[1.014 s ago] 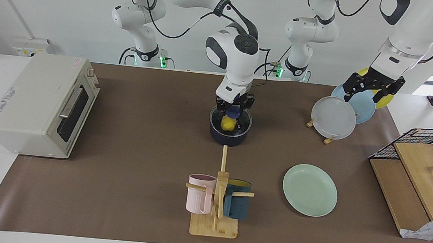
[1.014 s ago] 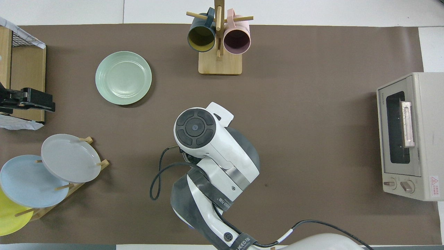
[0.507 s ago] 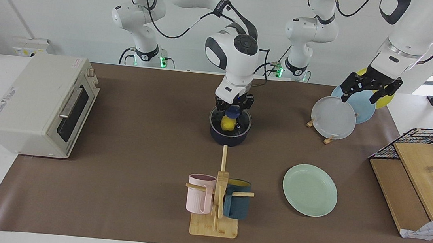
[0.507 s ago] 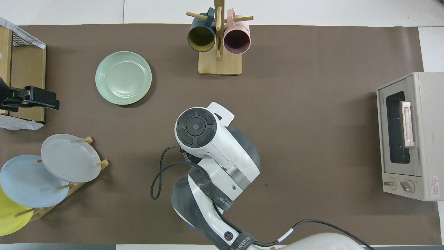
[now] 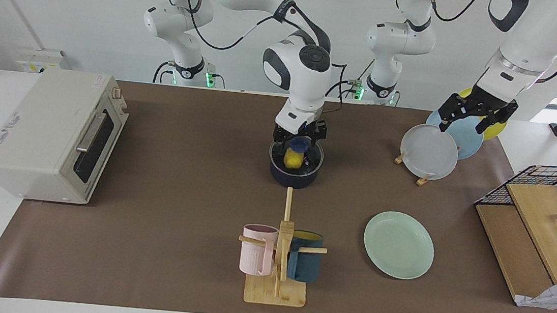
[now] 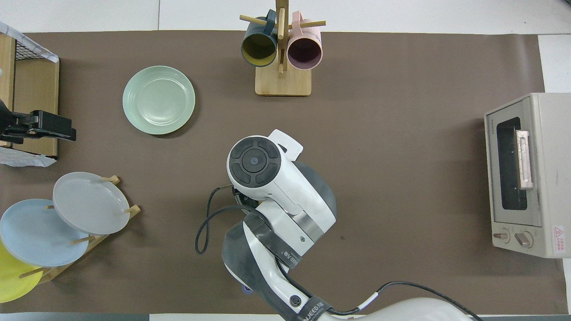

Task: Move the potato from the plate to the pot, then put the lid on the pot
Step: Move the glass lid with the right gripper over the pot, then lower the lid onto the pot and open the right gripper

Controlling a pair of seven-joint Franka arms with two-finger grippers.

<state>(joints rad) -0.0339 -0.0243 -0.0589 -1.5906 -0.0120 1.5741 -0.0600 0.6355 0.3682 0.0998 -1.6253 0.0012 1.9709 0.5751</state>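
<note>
The dark navy pot (image 5: 294,177) stands mid-table with the glass lid (image 5: 311,160) resting on it. The yellow potato (image 5: 292,159) shows inside through the glass. My right gripper (image 5: 299,139) is just over the lid, its fingers apart on either side of the blue knob (image 5: 300,142). In the overhead view the right arm covers the pot, and only its edge (image 6: 329,192) shows. The mint-green plate (image 5: 399,245) lies bare, farther from the robots, and also shows in the overhead view (image 6: 159,100). My left gripper (image 5: 471,116) hangs open and empty over the plate rack.
A rack with grey (image 5: 429,151), light blue and yellow upright plates stands near the left arm's end. A mug tree (image 5: 280,259) with pink and teal mugs is farther out than the pot. A toaster oven (image 5: 50,133) sits at the right arm's end, a wire basket and boards (image 5: 533,222) at the left arm's.
My right gripper has risen slightly above the lid, which stays on the pot. My left gripper has stayed still over the plate rack.
</note>
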